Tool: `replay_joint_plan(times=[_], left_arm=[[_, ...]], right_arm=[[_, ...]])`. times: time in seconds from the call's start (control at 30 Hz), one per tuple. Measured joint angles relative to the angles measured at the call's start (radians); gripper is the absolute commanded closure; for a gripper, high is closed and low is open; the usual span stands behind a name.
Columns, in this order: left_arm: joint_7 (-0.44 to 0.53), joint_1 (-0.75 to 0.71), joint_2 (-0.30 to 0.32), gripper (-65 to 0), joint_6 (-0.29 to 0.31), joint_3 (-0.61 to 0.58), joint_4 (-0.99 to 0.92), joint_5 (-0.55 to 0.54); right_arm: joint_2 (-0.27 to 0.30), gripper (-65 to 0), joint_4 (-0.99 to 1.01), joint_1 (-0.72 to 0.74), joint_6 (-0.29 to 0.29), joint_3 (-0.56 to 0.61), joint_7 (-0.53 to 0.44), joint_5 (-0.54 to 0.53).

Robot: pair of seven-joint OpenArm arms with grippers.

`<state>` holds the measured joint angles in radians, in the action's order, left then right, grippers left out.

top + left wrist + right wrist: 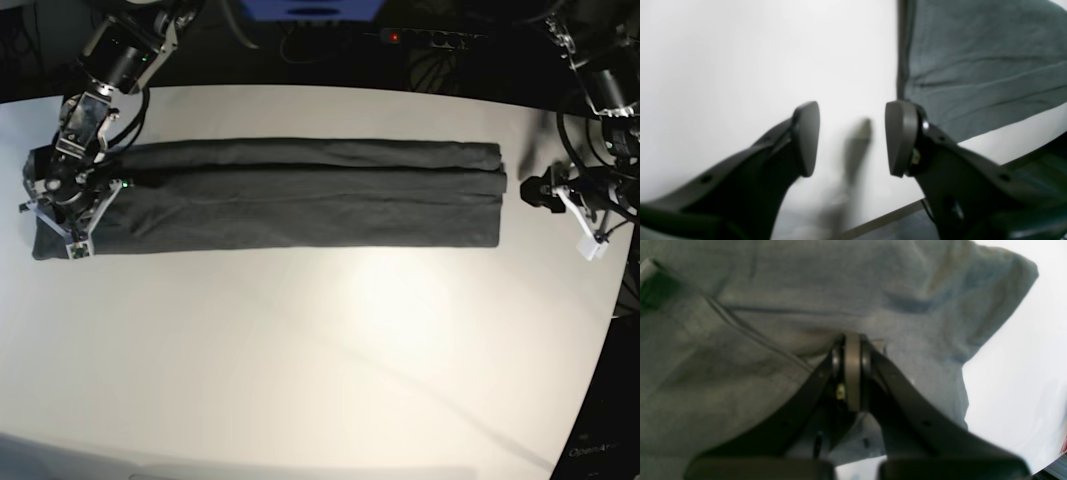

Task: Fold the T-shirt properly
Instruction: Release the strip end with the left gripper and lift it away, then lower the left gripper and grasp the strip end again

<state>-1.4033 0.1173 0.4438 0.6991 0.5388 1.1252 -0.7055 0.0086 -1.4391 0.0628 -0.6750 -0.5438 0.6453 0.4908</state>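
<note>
So on the picture's left, the right pincer [62, 215] is pressed together on the end of the T-shirt [300, 195], which lies as a long narrow band across the white tabletop [320, 360]. Over at the other end, the left pincer [560, 195] hangs with its jaws apart, just beside the cloth and holding nothing. Looks like the lengthwise folds are done, so next it probably needs to grab that free end and bring it across.

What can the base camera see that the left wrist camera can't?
Only the base view shows the whole T-shirt folded into a long strip, and the right end effector at its far end. Only the left wrist view shows the left end effector up close, its jaws apart with nothing between them, beside one straight cloth edge. Both show the dark shirt lying on the white table.
</note>
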Motion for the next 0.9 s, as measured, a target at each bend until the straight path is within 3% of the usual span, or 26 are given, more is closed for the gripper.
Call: replay_joint_plan(times=[0.23,0.9], left_arm=[[0.003,0.034,0.000,-31.4,0.000,-0.001,-0.009,-0.100],[0.016,-0.015,-0.053,-31.4,0.000,-0.035,-0.008,-0.122]], right_arm=[[0.000,-0.3,0.000,-0.003,0.003,0.001,-0.001,0.000],[0.011,-0.3,0.003,-0.005,-0.004,0.007,-0.014,0.023]])
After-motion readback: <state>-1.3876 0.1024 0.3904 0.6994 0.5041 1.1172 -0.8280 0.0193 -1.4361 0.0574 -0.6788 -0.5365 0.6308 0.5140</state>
